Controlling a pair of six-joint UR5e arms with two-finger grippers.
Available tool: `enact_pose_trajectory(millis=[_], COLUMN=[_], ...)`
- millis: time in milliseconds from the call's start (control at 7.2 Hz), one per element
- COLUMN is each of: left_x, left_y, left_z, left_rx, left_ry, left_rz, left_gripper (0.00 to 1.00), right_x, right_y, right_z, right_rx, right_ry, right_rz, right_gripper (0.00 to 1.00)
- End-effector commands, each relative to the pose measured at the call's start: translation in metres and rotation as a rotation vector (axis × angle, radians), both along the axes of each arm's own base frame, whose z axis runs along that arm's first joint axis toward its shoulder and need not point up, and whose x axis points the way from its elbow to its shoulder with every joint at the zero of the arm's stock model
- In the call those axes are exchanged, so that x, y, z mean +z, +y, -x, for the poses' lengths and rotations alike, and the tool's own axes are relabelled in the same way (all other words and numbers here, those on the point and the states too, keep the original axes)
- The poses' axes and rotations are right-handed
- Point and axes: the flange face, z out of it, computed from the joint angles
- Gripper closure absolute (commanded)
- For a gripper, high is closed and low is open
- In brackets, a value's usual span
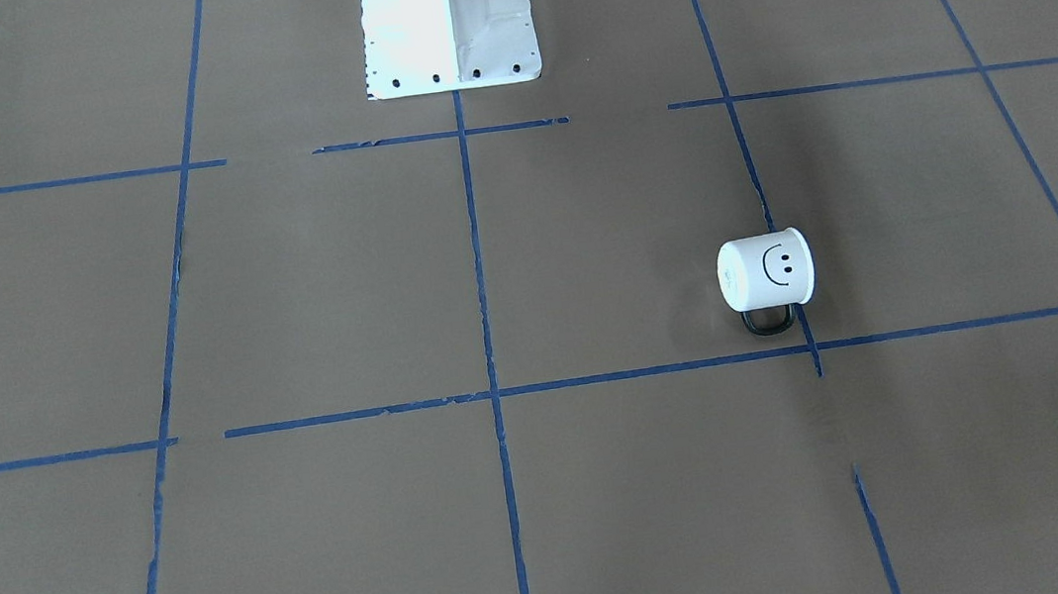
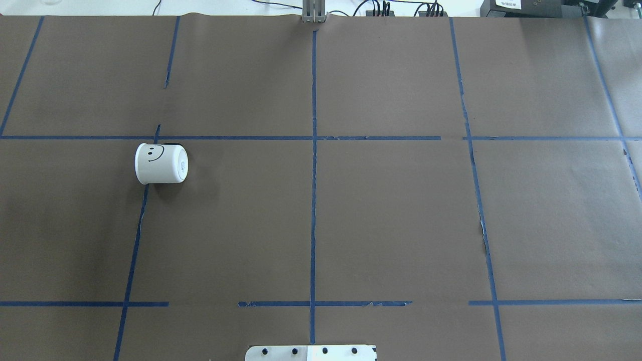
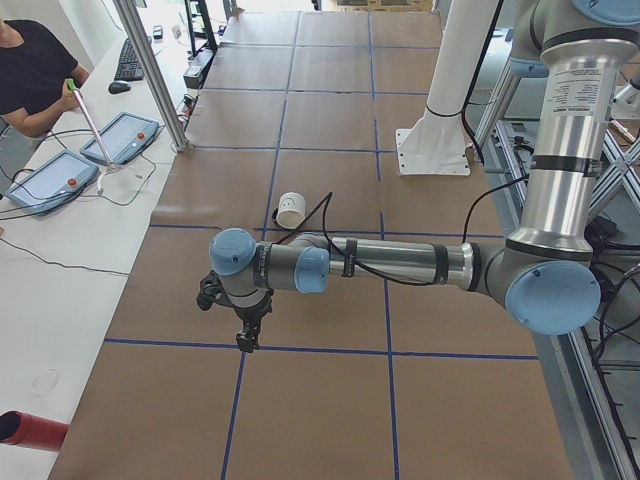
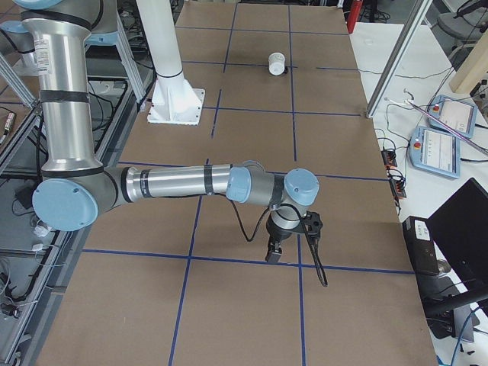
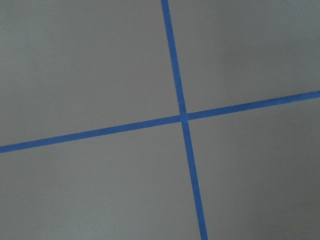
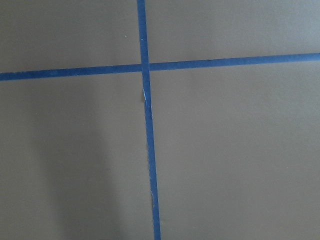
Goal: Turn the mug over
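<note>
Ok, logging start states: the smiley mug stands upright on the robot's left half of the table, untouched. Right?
No: the mug lies on its side, not upright, as the overhead exterior view shows. It is on the robot's left half of the table, untouched.

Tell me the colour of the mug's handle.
Black handle on the mug; front-facing view shows it best.

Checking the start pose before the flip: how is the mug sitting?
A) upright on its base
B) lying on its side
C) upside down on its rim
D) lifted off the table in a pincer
B: the mug lies on its side on the table, with its smiley face turned up and its black handle sticking out sideways, low to the surface.
</note>
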Motion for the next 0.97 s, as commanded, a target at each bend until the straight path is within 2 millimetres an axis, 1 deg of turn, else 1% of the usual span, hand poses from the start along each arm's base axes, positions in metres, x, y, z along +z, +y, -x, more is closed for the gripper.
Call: enact_pose_trajectory(millis=[0, 139, 278, 417, 556, 694, 833], left_x=[-0.005, -0.012, -0.023, -0.044, -0.060, -0.073, -0.085], left_y=[-0.001, -0.005, -0.008, -0.012, -0.016, -0.018, -0.019], left_z=[-0.003, -0.004, -0.009, -0.013, -0.016, -0.017, -0.040], left_rx=[0.013, 0.013, 0.018, 0.021, 0.026, -0.026, -0.071], left_ry=[0.002, 0.011, 0.074, 0.137, 0.186, 0.221, 0.255], left_rz=[-0.017, -0.030, -0.046, -0.125, -0.211, -0.257, -0.253], left_gripper=[0.00, 0.00, 0.00, 0.00, 0.00, 0.00, 0.00], right_x=[-0.001, 0.000, 0.000, 0.000, 0.000, 0.000, 0.000], right_y=[0.000, 0.000, 0.000, 0.000, 0.000, 0.000, 0.000], right_z=[0.000, 0.000, 0.000, 0.000, 0.000, 0.000, 0.000], right_rx=[0.000, 0.000, 0.000, 0.000, 0.000, 0.000, 0.000], right_ry=[0.000, 0.000, 0.000, 0.000, 0.000, 0.000, 0.000], right_rz=[-0.002, 0.000, 0.000, 0.000, 0.000, 0.000, 0.000], right_gripper=[0.00, 0.00, 0.00, 0.00, 0.00, 0.00, 0.00])
